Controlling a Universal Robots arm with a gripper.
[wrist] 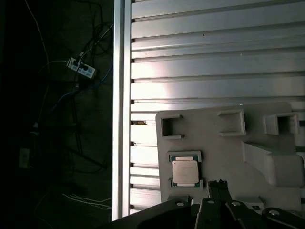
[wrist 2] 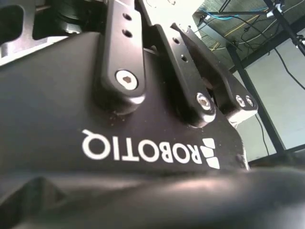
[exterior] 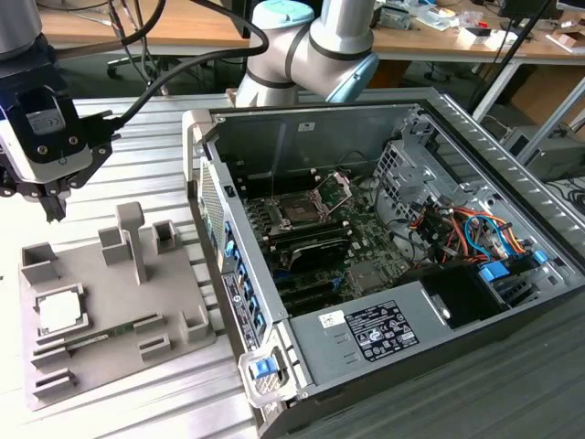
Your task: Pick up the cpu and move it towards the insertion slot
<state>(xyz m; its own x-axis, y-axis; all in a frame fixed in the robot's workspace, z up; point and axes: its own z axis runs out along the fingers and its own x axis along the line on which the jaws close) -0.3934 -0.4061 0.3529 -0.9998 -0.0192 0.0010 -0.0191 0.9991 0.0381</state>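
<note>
The cpu [exterior: 59, 313] is a small square chip with a pale silvery top, lying flat in a square-rimmed seat of the grey plastic holder [exterior: 174, 302] at the exterior view's left. My gripper [exterior: 53, 208] hangs above the holder's far left corner, well above the cpu, shut and holding nothing. In the first wrist view the cpu [wrist: 185, 171] lies just beside the closed gripper [wrist: 218, 187]. The insertion slot [exterior: 297, 211] is a dark square socket with its metal load plate [exterior: 335, 187] raised, on the green motherboard inside the open computer case.
The computer case [exterior: 366, 334] lies open on the exterior view's right, with black memory slots [exterior: 315, 245], coloured cables [exterior: 475, 229] and a drive cage. The holder carries upright grey posts [exterior: 132, 238] and a thin green memory stick [exterior: 114, 331]. All rests on a ribbed aluminium table [wrist: 214, 62].
</note>
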